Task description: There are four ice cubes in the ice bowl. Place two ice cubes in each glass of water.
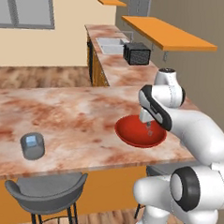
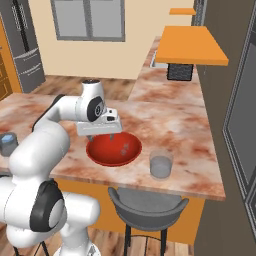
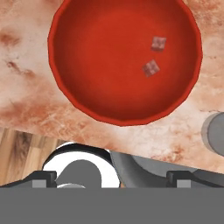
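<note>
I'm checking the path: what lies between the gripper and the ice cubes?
Nothing: the hand view shows only bare red bowl floor before the two cubes.

Left base view: behind-left of the arm, looking forward and down across the marble counter, mid-range. Right base view: behind-right, same downward angle, arm at its left. Both share the red ice bowl and the counter top. Hand view: close above the bowl, looking almost straight down into it, counter edge and floor along its bottom.
</note>
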